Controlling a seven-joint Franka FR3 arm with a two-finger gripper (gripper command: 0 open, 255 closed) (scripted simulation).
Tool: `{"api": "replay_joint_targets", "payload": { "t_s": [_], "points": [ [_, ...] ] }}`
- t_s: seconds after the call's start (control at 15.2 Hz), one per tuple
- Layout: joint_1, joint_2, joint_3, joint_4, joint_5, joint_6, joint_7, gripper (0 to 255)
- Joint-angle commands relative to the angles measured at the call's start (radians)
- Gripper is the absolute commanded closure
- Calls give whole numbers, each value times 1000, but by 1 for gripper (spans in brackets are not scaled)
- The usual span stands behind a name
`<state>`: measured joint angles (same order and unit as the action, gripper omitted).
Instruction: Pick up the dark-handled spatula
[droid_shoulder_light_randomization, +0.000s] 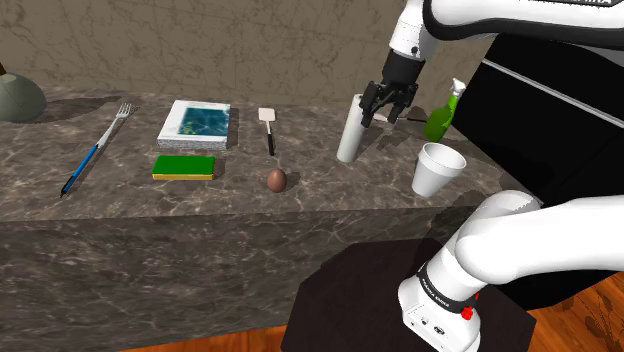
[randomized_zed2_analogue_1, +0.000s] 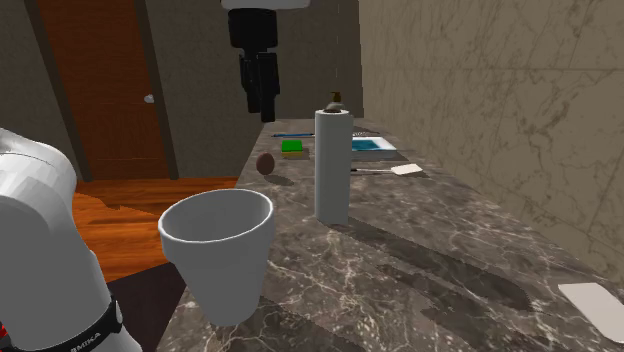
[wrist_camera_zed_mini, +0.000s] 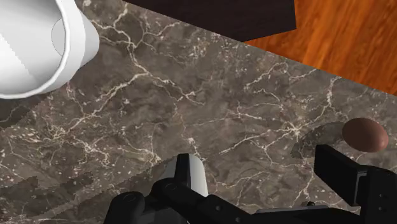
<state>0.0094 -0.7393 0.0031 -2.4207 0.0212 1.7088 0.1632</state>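
The jaws stand wide apart and empty above the marble counter (droid_shoulder_light_randomization: 330, 190), beside the white roll (droid_shoulder_light_randomization: 349, 135).

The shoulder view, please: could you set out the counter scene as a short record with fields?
target: spatula, white blade, dark handle, lying flat on the marble counter
gripper: gripper open, raised, beside the tall white cylinder, apart from the spatula
near target: blue-covered book; brown egg
others: sponge; blue-handled fork; white cup; green spray bottle
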Motion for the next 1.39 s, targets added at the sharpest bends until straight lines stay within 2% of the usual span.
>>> {"api": "replay_joint_targets", "payload": {
  "t_s": [0.0,0.66,1.32],
  "points": [
    [0,0,0,0,0,0,0,0],
    [-10,407,81,206,29,174,181,0],
    [-9,824,112,546,-1,223,353,0]
  ]
}}
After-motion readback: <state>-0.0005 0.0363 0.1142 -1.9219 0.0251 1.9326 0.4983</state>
